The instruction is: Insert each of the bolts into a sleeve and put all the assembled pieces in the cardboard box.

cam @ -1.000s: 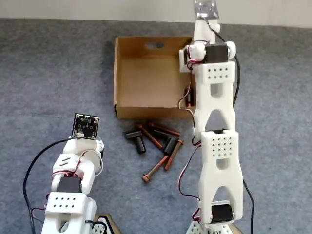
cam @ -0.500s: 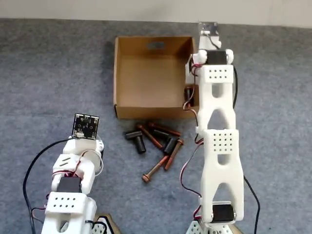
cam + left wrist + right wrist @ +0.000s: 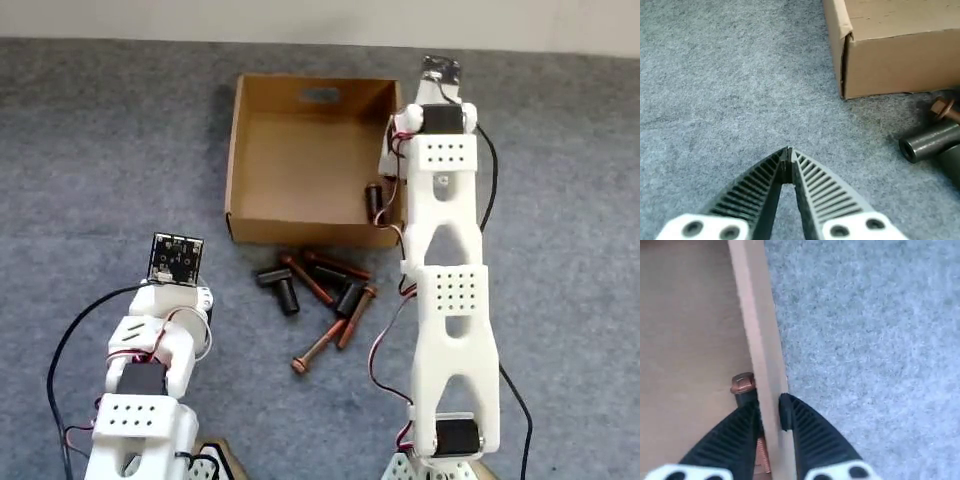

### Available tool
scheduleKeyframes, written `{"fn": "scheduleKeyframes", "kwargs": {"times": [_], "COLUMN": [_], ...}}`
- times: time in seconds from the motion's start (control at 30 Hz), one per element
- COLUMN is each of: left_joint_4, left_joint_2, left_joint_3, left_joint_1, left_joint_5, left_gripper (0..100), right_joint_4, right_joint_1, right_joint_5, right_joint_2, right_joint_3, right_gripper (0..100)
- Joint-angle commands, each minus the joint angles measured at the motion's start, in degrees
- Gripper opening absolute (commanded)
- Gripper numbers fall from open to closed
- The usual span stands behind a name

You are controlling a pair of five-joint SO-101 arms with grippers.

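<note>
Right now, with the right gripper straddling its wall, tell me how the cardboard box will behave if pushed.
The cardboard box looks light, thin-walled and holds one assembled piece, so it likely slides or pivots readily. Its wall, between the right gripper's fingers, may flex.

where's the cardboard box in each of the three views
High view: cardboard box at the top centre of the picture.
Left wrist view: its corner and outer wall lie ahead of the left gripper, next to a loose sleeve.
Right wrist view: its side wall runs between the fingers of the right gripper.
Landmark: the assembled piece inside against that wall, in the high and right wrist views.
</note>
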Motion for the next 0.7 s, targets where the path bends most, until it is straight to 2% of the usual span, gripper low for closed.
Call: {"fn": "scheduleKeyframes", "kwargs": {"times": [0.0, 0.17, 0.23, 0.5, 0.57, 0.67], "left_joint_4": [-1.14, -1.14, -1.14, -1.14, -1.14, -1.14], "left_joint_2": [-0.66, -0.66, -0.66, -0.66, -0.66, -0.66], "left_joint_3": [1.19, 1.19, 1.19, 1.19, 1.19, 1.19], "left_joint_1": [0.92, 0.92, 0.92, 0.92, 0.92, 0.92], "left_joint_5": [-0.35, -0.35, -0.35, -0.35, -0.35, -0.35], "left_gripper": [1, 1, 1, 1, 1, 1], "right_joint_4": [0.57, 0.66, 0.66, 0.92, 0.92, 0.92], "right_joint_1": [-1.63, -1.63, -1.63, -0.57, -1.01, -2.33], "right_joint_5": [-0.70, -0.62, -0.62, 0.44, 4.22, 4.84], "right_joint_2": [-0.84, -3.03, -4.97, -20.53, -25.80, -36.53], "right_joint_3": [-2.77, -2.77, -2.77, -0.22, 5.76, 20.44], "right_gripper": [1.5, 20.0, 23.6, 16.4, 14.2, 14.2]}}
